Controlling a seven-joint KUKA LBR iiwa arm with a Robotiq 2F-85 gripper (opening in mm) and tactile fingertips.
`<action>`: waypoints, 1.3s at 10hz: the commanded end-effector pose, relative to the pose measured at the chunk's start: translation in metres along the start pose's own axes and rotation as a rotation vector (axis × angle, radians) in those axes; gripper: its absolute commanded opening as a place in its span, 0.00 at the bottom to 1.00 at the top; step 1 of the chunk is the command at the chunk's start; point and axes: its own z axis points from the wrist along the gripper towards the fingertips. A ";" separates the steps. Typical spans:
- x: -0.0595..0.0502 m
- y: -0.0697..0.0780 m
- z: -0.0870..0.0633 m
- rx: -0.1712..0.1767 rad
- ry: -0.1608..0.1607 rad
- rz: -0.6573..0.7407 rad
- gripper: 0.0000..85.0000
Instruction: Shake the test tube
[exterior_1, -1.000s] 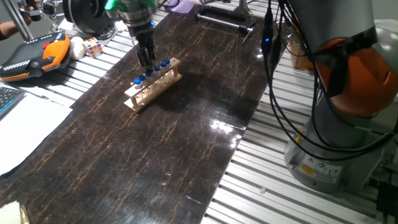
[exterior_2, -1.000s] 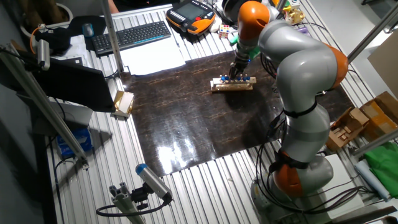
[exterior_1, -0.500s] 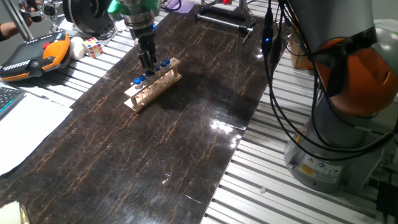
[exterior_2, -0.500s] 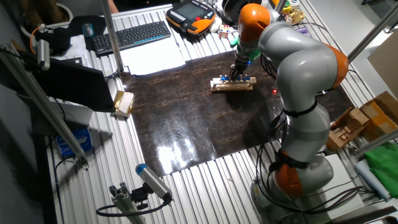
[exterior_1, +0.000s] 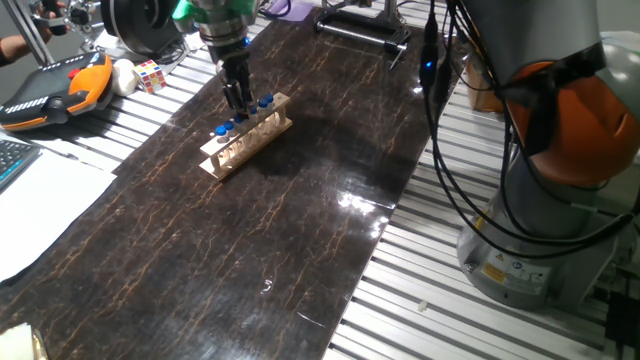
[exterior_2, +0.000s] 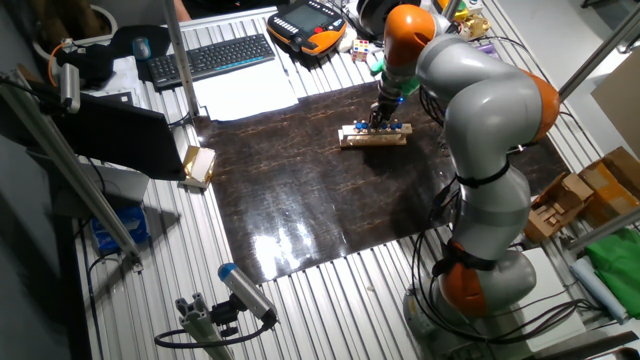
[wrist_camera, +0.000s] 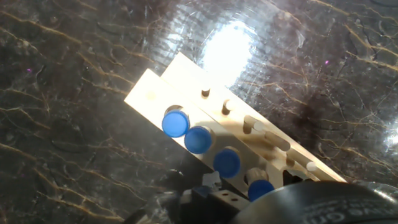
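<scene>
A light wooden rack stands on the dark table and holds a row of test tubes with blue caps. My gripper reaches straight down onto the middle of that row. Its fingers are still partly open and closing, not yet holding a test tube. In the other fixed view the gripper sits right over the rack. The hand view looks down on the rack and several blue caps, with the dark gripper body along the bottom edge.
An orange teach pendant, a puzzle cube and white paper lie left of the dark mat. A keyboard is at the left edge. The robot base and its cables stand to the right.
The gripper has lowered slightly at the rack, staying over the same spot in the row. The rack has not moved.
</scene>
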 end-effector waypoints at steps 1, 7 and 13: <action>0.000 0.000 -0.002 0.010 0.004 0.001 0.62; 0.007 0.008 -0.027 0.023 0.016 0.398 0.52; 0.015 0.000 -0.035 -0.042 -0.163 1.270 0.47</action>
